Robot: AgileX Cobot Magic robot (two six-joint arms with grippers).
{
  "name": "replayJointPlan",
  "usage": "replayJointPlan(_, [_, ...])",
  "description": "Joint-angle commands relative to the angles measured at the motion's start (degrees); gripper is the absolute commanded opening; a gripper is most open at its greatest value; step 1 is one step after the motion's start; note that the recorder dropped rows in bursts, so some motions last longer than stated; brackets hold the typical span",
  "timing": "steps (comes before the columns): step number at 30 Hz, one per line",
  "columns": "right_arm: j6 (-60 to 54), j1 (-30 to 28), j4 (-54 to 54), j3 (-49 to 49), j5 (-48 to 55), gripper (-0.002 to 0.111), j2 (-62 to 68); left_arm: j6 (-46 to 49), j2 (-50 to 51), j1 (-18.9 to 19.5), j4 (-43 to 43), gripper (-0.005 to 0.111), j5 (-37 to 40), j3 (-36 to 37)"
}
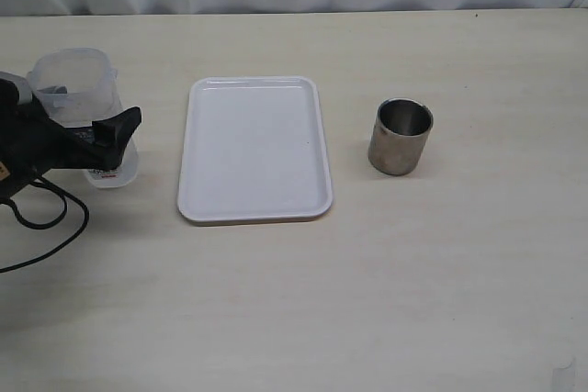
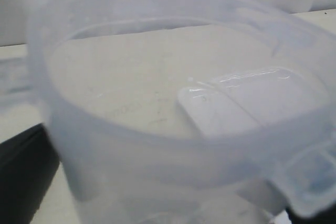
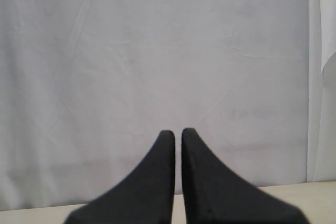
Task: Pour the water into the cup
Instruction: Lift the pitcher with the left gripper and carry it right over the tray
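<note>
The steel cup [image 1: 401, 138] stands upright on the table, right of the middle, with nothing near it. At the far left a tall clear jug [image 1: 78, 89] stands on the table. My left gripper [image 1: 96, 112] is open with one black finger [image 1: 119, 126] on its near side and the other hidden behind it. In the left wrist view the jug's rim [image 2: 157, 140] fills the picture. I cannot make out any water in it. My right gripper [image 3: 177, 132] is shut on nothing, faces a white backdrop, and is outside the exterior view.
A white rectangular tray [image 1: 255, 149] lies flat between the jug and the cup, and shows through the jug wall as the tray [image 2: 236, 103]. Black cables [image 1: 46, 218] trail from the left arm near the table's left edge.
</note>
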Motion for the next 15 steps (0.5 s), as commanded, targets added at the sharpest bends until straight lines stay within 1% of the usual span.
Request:
replayJointPlan(1, [0.2, -0.1, -0.4, 0.2, 0.6, 0.004, -0.3, 0.0, 0.2, -0.5, -0.1, 0.104, -0.9, -0.3])
replayJointPlan(2, [0.2, -0.1, -0.4, 0.2, 0.6, 0.004, -0.3, 0.0, 0.2, -0.5, -0.1, 0.103, -0.9, -0.3])
replayJointPlan(4, [0.2, -0.1, -0.4, 0.2, 0.6, 0.004, -0.3, 0.0, 0.2, -0.5, -0.1, 0.089, -0.9, -0.3])
replayJointPlan(5, [0.2, -0.1, -0.4, 0.2, 0.6, 0.004, -0.3, 0.0, 0.2, -0.5, 0.0, 0.074, -0.9, -0.3])
replayJointPlan(6, [0.2, -0.1, -0.4, 0.2, 0.6, 0.004, -0.3, 0.0, 0.2, -0.5, 0.5, 0.067, -0.9, -0.3])
replayJointPlan(8, [0.2, -0.1, -0.4, 0.2, 0.6, 0.004, -0.3, -0.4, 0.2, -0.5, 4.2, 0.03, -0.9, -0.3])
replayJointPlan(10, [0.2, -0.1, -0.4, 0.2, 0.6, 0.004, -0.3, -0.2, 0.2, -0.5, 5.8, 0.0, -0.9, -0.3])
replayJointPlan(15, [0.3, -0.1, 1.3, 0.2, 0.5, 0.004, -0.3, -0.3, 0.2, -0.5, 5.8, 0.0, -0.9, -0.3])
